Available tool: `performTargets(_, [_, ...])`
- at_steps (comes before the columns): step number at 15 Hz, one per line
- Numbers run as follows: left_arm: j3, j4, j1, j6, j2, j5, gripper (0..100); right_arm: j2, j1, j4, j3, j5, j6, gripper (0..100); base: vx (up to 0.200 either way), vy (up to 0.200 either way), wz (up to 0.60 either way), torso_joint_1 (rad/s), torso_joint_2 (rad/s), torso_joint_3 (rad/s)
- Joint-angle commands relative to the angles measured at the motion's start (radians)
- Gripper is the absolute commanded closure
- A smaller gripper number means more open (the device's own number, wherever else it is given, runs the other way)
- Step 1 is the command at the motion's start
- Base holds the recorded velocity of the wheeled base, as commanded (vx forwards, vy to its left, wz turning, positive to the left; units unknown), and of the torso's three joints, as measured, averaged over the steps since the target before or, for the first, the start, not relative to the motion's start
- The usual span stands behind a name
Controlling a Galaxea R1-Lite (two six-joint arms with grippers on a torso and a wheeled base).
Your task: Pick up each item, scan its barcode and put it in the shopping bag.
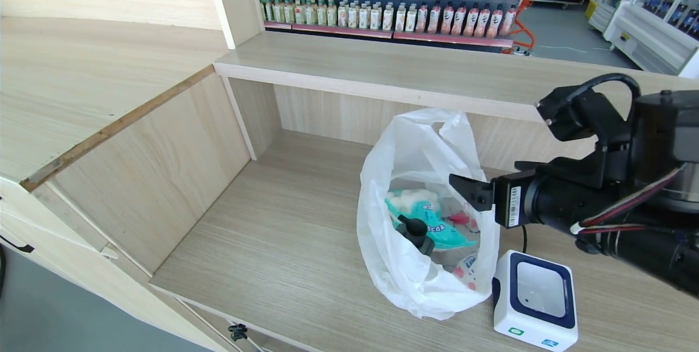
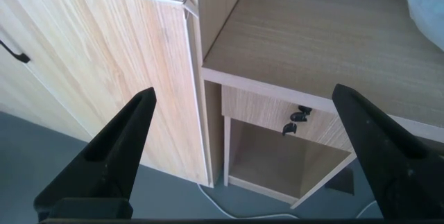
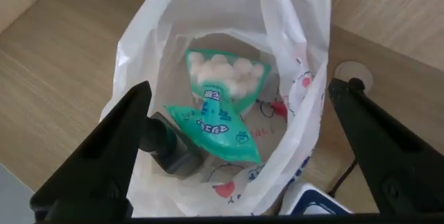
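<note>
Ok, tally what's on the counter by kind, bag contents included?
Shopping bag: 1
Barcode scanner: 1
Teal packet in the bag: 1
Dark bottle in the bag: 1
White red-printed pack in the bag: 1, partly hidden
Total: 5

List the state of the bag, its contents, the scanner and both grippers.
shopping bag: upright on the counter, mouth open.
teal packet: inside the bag.
black-capped bottle: inside the bag, beside the packet.
scanner: on the counter beside the bag.
right gripper: open, empty, above the bag.
left gripper: open, empty, past the counter's edge.
</note>
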Motion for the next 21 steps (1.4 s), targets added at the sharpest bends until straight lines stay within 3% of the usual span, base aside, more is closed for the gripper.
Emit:
performTargets(1, [0.000,0.000,0.000,0.000,0.001,0.000,0,-0.229,0.000,0.137,-0.016,-0.098,-0.093,0,0.000,0.000,0.00,0.000,0.00,0.000])
performTargets(3, [0.000,-0.002,0.000,0.000,0.001,0.000,0,-0.278,0.000,0.160,-0.026,-0.096,-0.121,0,0.000,0.000,0.00,0.000,0.00,0.000])
performTargets(10, [0.000,0.000,0.000,0.000,0.001,0.000,0,-0.315,0.005,0.160,-0.058,-0.056,-0.164,0,0.000,0.000,-0.60,0.006,0.00,0.003])
performTargets(14, [0.000,-0.002,0.000,0.000,0.000,0.000,0,-0.324,-0.024,0.167,-0.066,-0.056,-0.178,0,0.000,0.000,0.00,0.000,0.00,0.000])
performTargets(16, [0.000,-0.002,0.000,0.000,0.001,0.000,0,-0.331,-0.124,0.163,-0.039,-0.058,-0.179,0,0.000,0.000,0.00,0.000,0.00,0.000])
performTargets(17, [0.000,0.000,0.000,0.000,0.001,0.000,0,-0.347,-0.259,0.157,0.013,-0.058,-0.172,0,0.000,0.000,0.00,0.000,0.00,0.000])
performTargets(18, [0.000,0.000,0.000,0.000,0.000,0.000,0,-0.367,-0.323,0.157,0.054,-0.055,-0.161,0,0.000,0.000,0.00,0.000,0.00,0.000])
performTargets(21, [0.000,-0.002,0.000,0.000,0.001,0.000,0,-0.502,-0.467,0.169,0.227,-0.053,-0.095,0,0.000,0.000,0.00,0.000,0.00,0.000])
